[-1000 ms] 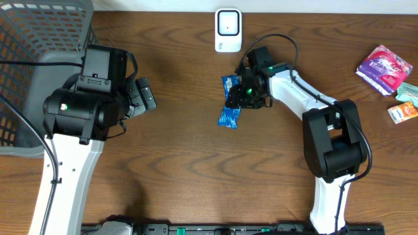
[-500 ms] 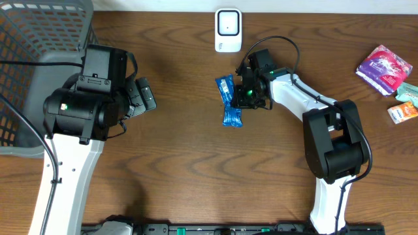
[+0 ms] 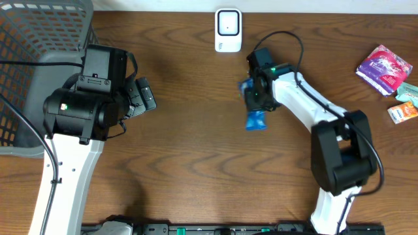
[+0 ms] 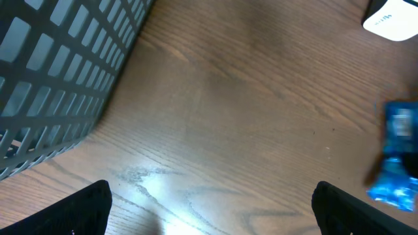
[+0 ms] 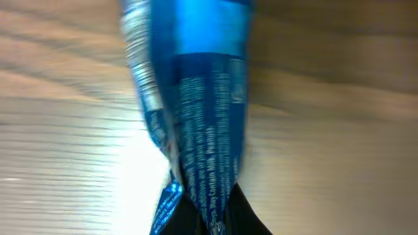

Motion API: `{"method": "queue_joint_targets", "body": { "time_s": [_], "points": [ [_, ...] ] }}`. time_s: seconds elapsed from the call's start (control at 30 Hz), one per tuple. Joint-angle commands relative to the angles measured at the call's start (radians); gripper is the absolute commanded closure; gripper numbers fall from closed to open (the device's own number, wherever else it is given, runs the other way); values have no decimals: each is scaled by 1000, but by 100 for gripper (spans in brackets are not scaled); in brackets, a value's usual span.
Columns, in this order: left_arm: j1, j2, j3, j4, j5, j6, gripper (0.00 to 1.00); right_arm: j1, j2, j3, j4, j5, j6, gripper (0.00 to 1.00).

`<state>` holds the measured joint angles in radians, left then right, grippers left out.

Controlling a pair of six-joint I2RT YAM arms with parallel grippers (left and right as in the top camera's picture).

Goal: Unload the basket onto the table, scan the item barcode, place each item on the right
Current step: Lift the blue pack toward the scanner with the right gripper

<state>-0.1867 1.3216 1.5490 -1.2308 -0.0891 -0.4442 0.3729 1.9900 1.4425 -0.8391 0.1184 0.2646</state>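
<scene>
Overhead: right gripper [image 3: 257, 98] is clamped tight on 1 blue packet [image 3: 255, 121], near the white scanner [image 3: 228, 29]; left gripper [image 3: 142, 96] stands wide apart, empty.

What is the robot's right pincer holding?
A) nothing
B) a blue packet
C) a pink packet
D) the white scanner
B: the right pincer is clamped shut on the blue packet, which fills the right wrist view.

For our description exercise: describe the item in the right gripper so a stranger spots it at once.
Find the white scanner at the table's far edge. Just nearer, the right gripper pinches a blue packet; the other packs, pink and orange, lie at the right edge.
</scene>
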Motion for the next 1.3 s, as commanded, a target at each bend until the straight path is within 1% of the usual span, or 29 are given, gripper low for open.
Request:
{"method": "queue_joint_targets", "body": {
  "time_s": [0.0,0.17,0.33,0.43,0.57,0.7,0.77,0.8,0.9,0.97,1.0,1.07,1.1,1.17,1.2,1.23,1.27],
  "points": [
    [3,-8,6,-3,-17,6,2,44,-74,32,-37,381,64,99],
    [3,-8,6,-3,-17,6,2,79,-45,18,-81,637,123,99],
    [3,-8,6,-3,-17,6,2,79,29,12,-64,732,113,99],
    [3,-8,6,-3,-17,6,2,81,72,12,-44,753,69,99],
    [3,-8,6,-3,-17,6,2,109,75,12,-46,710,99,99],
    [3,-8,6,-3,-17,6,2,165,77,12,-18,707,98,99],
    [3,-8,6,-3,-17,6,2,196,77,12,-12,671,98,85],
    [3,-8,6,-3,-17,6,2,212,77,12,-11,639,98,82],
    [3,-8,6,-3,-17,6,2,249,77,12,0,538,98,81],
    [3,-8,6,-3,-17,6,2,277,77,12,14,483,98,75],
    [3,-8,6,-3,-17,6,2,288,77,12,18,470,98,75],
    [3,-8,6,-3,-17,6,2,317,77,14,20,463,98,82],
    [3,-8,6,-3,-17,6,2,327,77,18,19,463,98,83],
    [3,-8,6,-3,-17,6,2,335,76,38,9,463,98,81],
    [3,-8,6,-3,-17,6,2,333,76,50,-1,463,97,77],
    [3,-8,6,-3,-17,6,2,328,76,64,-11,468,92,70],
    [3,-8,6,-3,-17,6,2,321,77,77,-18,471,72,61]
  ]
}}
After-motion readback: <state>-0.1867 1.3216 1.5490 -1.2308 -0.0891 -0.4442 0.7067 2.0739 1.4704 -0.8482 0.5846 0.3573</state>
